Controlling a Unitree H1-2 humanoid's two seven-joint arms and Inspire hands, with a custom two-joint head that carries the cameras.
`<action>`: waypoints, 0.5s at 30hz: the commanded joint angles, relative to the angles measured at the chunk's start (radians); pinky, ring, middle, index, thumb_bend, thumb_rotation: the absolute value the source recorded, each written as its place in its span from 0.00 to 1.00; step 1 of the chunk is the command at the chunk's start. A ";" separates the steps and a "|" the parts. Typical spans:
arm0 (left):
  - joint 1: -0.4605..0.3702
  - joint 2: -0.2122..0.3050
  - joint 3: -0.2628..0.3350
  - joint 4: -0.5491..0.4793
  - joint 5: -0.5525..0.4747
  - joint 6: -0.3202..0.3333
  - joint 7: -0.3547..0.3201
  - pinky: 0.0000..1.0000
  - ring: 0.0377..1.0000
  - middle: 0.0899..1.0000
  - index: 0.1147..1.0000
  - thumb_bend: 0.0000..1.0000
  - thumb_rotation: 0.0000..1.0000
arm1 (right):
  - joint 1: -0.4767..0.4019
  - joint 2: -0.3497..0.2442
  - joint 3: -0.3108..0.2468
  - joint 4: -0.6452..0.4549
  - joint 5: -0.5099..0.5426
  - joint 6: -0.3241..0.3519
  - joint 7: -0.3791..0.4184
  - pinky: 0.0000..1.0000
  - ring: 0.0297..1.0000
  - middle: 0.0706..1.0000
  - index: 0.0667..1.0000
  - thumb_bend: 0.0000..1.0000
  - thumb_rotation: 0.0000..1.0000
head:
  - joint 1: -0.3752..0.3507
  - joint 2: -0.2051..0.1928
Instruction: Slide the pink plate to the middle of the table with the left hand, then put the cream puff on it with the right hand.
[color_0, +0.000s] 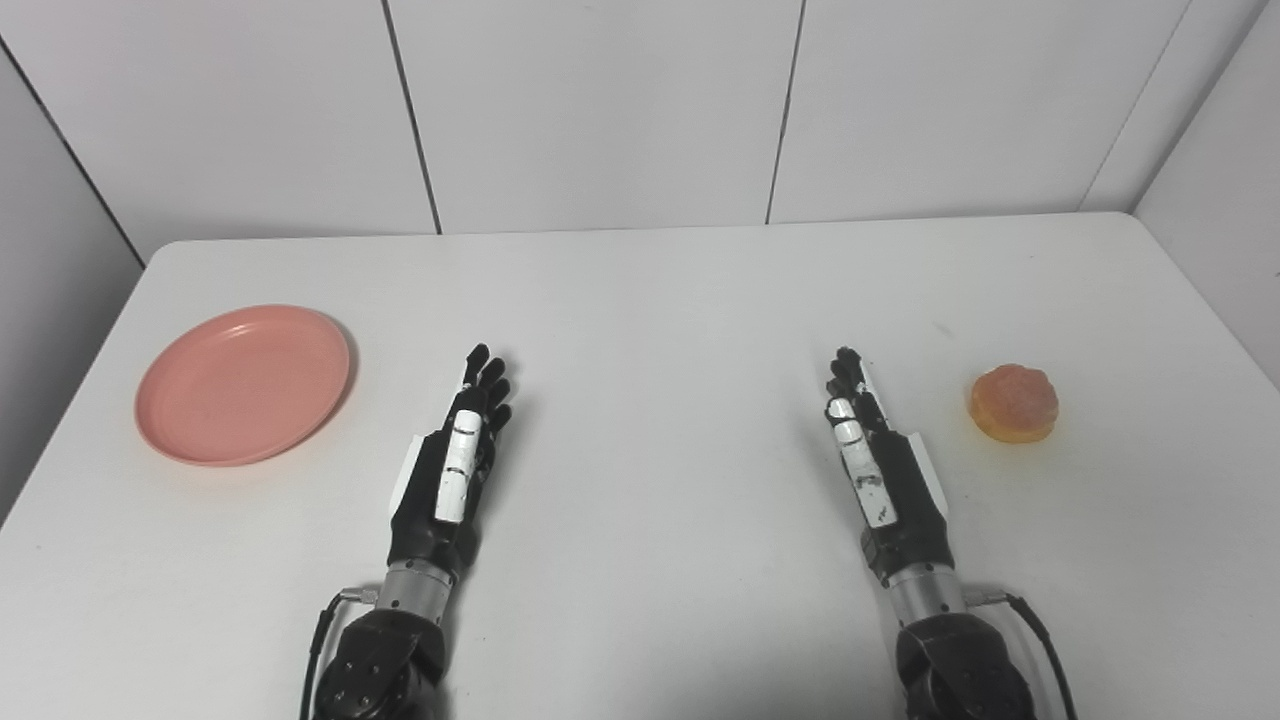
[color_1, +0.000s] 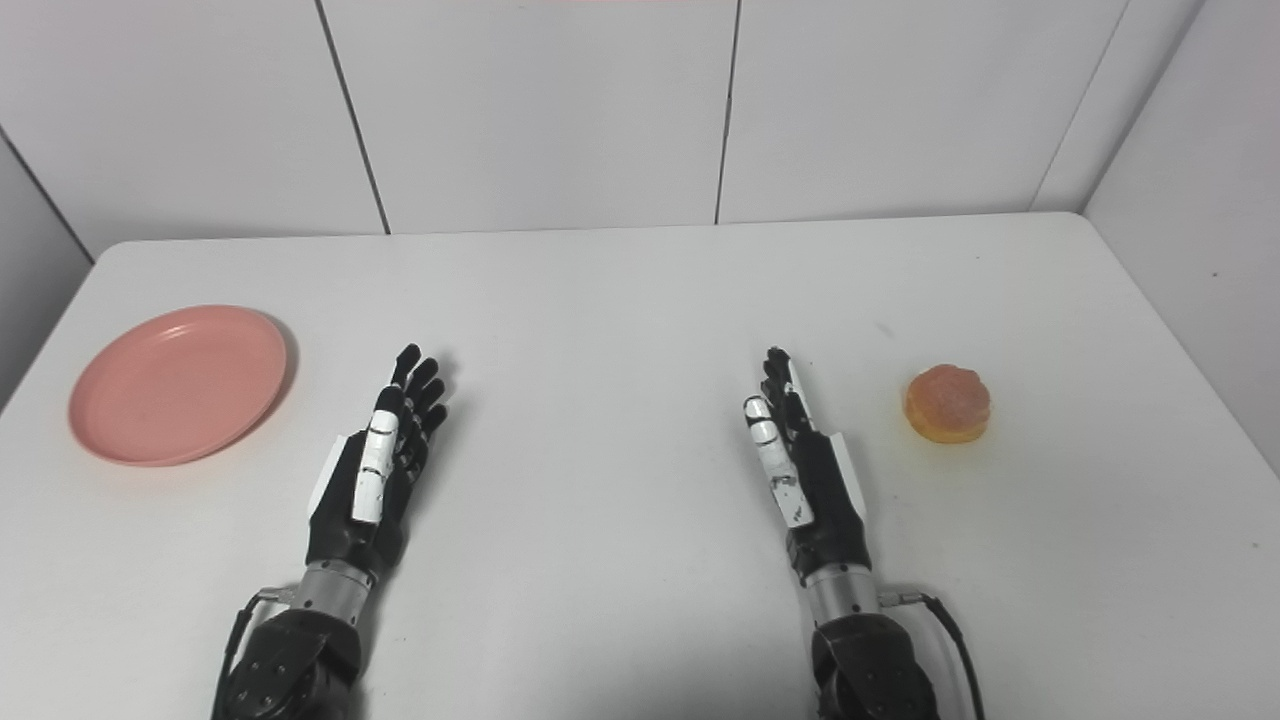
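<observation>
While both hands, left (color_0: 455, 465) and right (color_0: 875, 470), lie empty with fingers extended, the round, shallow pink plate (color_0: 243, 384) sits near the table's (color_0: 660, 300) left edge and the glossy orange cream puff (color_0: 1013, 402) near its right edge.

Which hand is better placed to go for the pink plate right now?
Left. The left hand lies open beside the pink plate on the table's left side, with bare table between them. The right hand sits far across, near the cream puff.
</observation>
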 joint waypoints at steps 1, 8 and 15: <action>0.024 0.010 0.002 0.046 -0.004 0.005 -0.007 1.00 1.00 1.00 1.00 0.59 1.00 | 0.039 0.008 -0.002 0.074 0.003 -0.052 -0.003 1.00 1.00 1.00 0.99 0.65 0.92 | 0.000 -0.003; 0.023 0.008 0.002 0.055 -0.011 0.000 -0.014 1.00 1.00 1.00 1.00 0.58 1.00 | 0.036 0.006 -0.003 0.090 0.004 -0.067 -0.005 1.00 1.00 1.00 0.99 0.65 0.92 | 0.018 -0.011; 0.038 -0.032 -0.014 0.084 0.041 -0.058 0.033 1.00 1.00 1.00 1.00 0.58 1.00 | 0.051 -0.034 -0.017 0.110 0.050 -0.110 0.041 1.00 1.00 1.00 1.00 0.65 0.91 | 0.200 -0.072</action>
